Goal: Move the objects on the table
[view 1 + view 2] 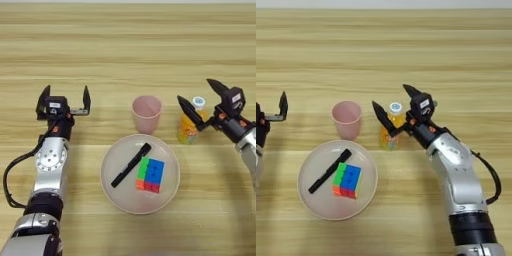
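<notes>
The multicoloured puzzle cube lies on a pale round plate at the near middle of the wooden table. The small orange drink bottle with a white cap stands upright to the right of the plate. My right gripper is open; its two black fingers straddle the bottle's top, one to its left and one behind it. I cannot tell whether they touch it. My left gripper hovers open over bare table at the left, holding nothing.
A black marker lies diagonally on the plate beside the cube. A pink cup stands upright just behind the plate, left of the bottle. A black cable loops beside my left forearm.
</notes>
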Controlling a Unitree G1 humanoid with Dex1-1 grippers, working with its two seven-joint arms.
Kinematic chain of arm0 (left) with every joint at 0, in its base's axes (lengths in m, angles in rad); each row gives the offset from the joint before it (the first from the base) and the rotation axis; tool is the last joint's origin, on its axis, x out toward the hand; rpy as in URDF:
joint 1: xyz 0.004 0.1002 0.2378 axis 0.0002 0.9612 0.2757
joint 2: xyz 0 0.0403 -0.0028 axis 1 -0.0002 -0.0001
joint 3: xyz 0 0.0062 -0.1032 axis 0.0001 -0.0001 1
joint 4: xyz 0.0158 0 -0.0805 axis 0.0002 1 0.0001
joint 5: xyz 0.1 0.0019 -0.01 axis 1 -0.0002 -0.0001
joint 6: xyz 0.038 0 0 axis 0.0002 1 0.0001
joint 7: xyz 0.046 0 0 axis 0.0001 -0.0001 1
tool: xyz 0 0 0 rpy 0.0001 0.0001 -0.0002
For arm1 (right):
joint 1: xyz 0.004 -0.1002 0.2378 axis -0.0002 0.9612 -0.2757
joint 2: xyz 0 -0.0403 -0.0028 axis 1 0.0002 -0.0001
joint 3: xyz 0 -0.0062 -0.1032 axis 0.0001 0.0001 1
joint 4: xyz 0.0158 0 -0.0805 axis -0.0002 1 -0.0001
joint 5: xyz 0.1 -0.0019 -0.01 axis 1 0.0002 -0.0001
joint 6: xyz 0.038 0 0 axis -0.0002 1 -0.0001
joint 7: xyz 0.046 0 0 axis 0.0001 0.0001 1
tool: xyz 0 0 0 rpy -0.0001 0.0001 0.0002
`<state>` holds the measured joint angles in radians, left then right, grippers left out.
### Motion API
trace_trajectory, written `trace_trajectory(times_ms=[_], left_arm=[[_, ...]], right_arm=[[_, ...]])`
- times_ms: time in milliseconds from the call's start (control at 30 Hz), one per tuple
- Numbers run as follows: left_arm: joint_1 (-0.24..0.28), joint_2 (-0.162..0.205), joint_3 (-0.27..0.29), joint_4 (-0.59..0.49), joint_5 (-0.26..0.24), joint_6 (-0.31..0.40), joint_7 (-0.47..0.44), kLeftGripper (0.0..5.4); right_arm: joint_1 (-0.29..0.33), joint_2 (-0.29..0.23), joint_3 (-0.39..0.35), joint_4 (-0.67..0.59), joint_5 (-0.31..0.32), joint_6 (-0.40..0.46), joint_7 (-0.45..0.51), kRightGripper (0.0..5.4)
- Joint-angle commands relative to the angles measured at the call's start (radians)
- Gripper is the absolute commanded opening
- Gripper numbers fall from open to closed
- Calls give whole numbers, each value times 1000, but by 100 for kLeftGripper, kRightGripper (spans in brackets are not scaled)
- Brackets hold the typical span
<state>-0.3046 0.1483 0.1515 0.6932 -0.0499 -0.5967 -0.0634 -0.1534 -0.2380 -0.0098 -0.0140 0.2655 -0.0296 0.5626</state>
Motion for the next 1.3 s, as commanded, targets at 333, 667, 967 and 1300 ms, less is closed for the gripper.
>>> trace_trajectory(times_ms=[333,667,967,1300], left_arm=[[-27,1,-4,22,9,-5,4,540],[-26,0,-5,16,10,-3,7,540],[-24,-3,-6,11,12,-2,9,540],[-21,-8,-10,0,18,1,16,540]], right_arm=[[-17,-50,-15,-120,64,17,54,536],[3,-107,-14,-165,114,9,153,536],[10,-191,-23,-191,142,5,265,536],[29,-273,-38,-218,223,68,376,536]])
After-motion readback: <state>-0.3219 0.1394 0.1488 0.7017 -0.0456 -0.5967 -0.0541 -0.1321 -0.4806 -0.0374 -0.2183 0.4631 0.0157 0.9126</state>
